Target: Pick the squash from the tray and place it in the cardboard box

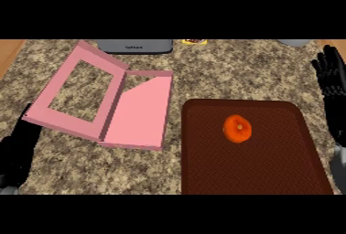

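While mid-tray, squash (238, 128) (edges apart), uncrowded

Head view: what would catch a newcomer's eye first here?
The pink box, lid flung open to the left, stands out on the speckled counter. Right of it, a small orange squash sits alone on the dark brown tray. The black right hand rests open at the right edge.

Squash (238, 128) on tray (270, 173) (upper middle), open box (138, 114) just left of it.
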Controlling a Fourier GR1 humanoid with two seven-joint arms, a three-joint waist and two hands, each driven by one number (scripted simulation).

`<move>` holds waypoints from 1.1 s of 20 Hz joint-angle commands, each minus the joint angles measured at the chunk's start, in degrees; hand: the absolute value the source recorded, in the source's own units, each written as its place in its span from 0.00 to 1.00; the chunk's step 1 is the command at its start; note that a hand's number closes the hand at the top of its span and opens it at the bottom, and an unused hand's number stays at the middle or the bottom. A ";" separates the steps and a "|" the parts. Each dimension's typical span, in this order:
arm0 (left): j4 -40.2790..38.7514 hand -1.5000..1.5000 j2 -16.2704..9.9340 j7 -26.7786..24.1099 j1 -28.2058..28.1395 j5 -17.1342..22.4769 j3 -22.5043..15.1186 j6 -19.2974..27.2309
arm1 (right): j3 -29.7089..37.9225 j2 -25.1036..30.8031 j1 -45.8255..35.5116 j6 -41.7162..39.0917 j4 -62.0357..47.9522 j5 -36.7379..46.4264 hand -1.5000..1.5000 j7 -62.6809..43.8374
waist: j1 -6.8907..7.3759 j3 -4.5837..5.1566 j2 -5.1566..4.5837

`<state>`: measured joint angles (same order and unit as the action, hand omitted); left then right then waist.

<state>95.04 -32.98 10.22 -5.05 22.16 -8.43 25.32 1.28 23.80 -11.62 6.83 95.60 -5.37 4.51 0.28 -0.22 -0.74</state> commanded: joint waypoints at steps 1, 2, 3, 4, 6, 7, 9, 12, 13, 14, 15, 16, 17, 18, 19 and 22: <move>-0.83 0.50 -1.79 -0.72 0.09 -1.22 0.98 -2.10 | -2.11 -5.62 8.74 9.05 4.36 7.81 0.00 5.34 | -1.07 0.21 0.90; -0.81 0.50 -2.23 -2.41 -0.07 -2.76 -0.88 -2.67 | 0.63 -6.38 10.82 13.75 4.93 9.33 0.00 7.22 | -3.43 0.21 1.19; -0.82 0.50 -2.89 -4.11 -1.19 -5.34 -2.08 -2.09 | 1.69 -7.25 13.44 16.66 5.56 10.96 0.00 9.12 | -5.89 0.16 1.58; -1.13 0.50 -4.67 -4.05 -0.69 -5.70 -1.15 -2.61 | 4.76 -8.46 14.64 20.09 5.32 10.96 0.00 10.99 | -8.55 -0.02 1.73; -1.60 0.50 -6.16 -5.63 -1.86 -8.02 -1.40 -2.31 | 8.64 -10.24 17.96 25.40 6.47 11.93 0.00 13.13 | -13.70 -0.18 2.57; -1.78 0.50 -4.46 -3.15 -2.80 -4.92 -0.68 -1.95 | 10.23 -11.93 5.03 24.71 14.54 5.44 0.00 17.58 | -12.87 -2.15 9.59; -1.88 0.50 -5.52 -5.03 -3.80 -6.72 -1.40 -2.59 | 16.53 -16.15 22.02 35.30 3.65 11.11 0.00 12.67 | -17.08 -0.50 1.87; -0.94 0.50 -6.16 -7.31 -4.58 -7.96 -1.85 -3.24 | 13.94 -22.58 27.35 40.51 8.44 15.17 0.00 24.59 | -13.79 -0.04 2.01; -0.50 0.50 -6.04 -7.81 -4.41 -8.07 -2.84 -4.25 | 11.14 -23.41 28.59 42.02 10.24 17.83 0.00 26.67 | -12.80 0.25 1.76; -0.10 0.50 -6.48 -7.92 -4.34 -8.41 -3.06 -4.55 | 9.53 -23.49 31.57 43.05 9.18 20.06 0.00 29.18 | -12.09 0.18 1.40; -0.40 0.50 -6.05 -8.82 -4.34 -8.71 -3.57 -4.82 | 7.16 -23.56 34.48 44.63 7.33 21.84 0.00 30.16 | -10.93 0.24 0.97; -0.70 0.50 -5.55 -9.03 -3.50 -9.30 -4.58 -5.03 | 4.34 -23.61 36.78 47.29 7.39 22.94 0.00 30.03 | -10.17 0.33 0.80; -0.88 0.50 -5.53 -9.35 -2.65 -9.77 -5.21 -5.57 | 2.88 -23.65 39.81 49.51 5.89 24.79 0.00 30.28 | -9.67 0.35 0.55; -1.95 0.50 -5.33 -10.00 -2.30 -10.09 -5.17 -5.59 | 0.31 -23.68 42.60 51.41 5.71 25.49 0.00 28.82 | -9.41 0.48 0.43; -1.89 0.50 -4.97 -9.62 -1.62 -10.00 -6.22 -6.48 | -1.89 -23.71 44.35 54.25 4.14 26.74 0.00 28.82 | -8.61 0.41 0.26; -3.06 0.50 -3.89 -11.56 -0.96 -11.51 -7.70 -6.78 | -9.25 -23.75 52.72 59.83 4.60 28.88 0.00 25.56 | -7.19 0.55 0.35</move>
<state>92.94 -37.93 0.40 -6.97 12.04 -13.83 19.77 -0.19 0.75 32.16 57.10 101.21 19.94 30.30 -8.76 0.12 -0.07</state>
